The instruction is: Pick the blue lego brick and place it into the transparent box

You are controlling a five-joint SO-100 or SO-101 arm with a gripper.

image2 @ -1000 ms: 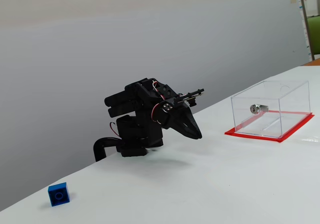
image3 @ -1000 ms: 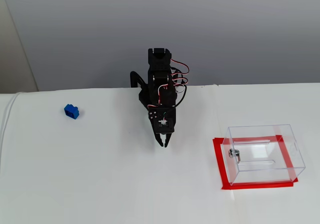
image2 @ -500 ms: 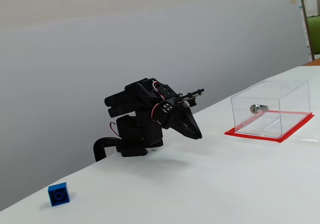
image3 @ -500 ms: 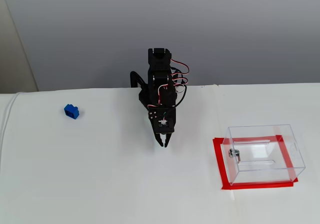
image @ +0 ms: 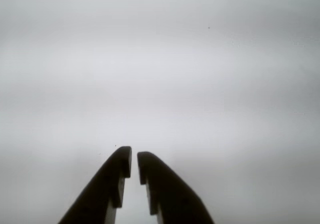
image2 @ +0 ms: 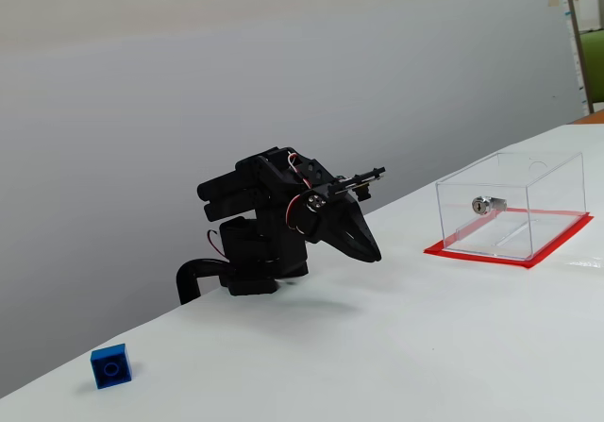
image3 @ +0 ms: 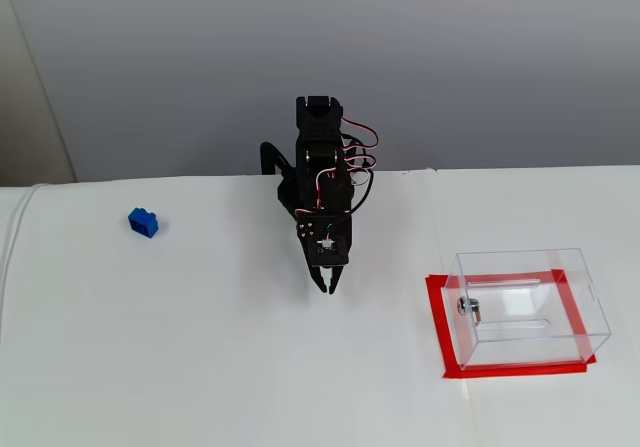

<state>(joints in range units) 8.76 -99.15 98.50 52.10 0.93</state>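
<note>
Wrist view: dark tapered gripper (image: 134, 160) fingers nearly closed, empty. Arm folded low. Blue brick (image3: 143, 222) cube-like; clear rectangular box (image3: 527, 305) apart.

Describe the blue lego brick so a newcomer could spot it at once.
On the white table, look away from the black arm's gripper, on the side opposite the transparent box. Alone near the table's back edge sits the small bright blue lego brick, the only blue thing there, with a round stud ring showing.

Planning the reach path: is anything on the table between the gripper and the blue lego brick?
Nothing. In both fixed views the stretch of white table between the gripper and the blue lego brick is bare.
</note>
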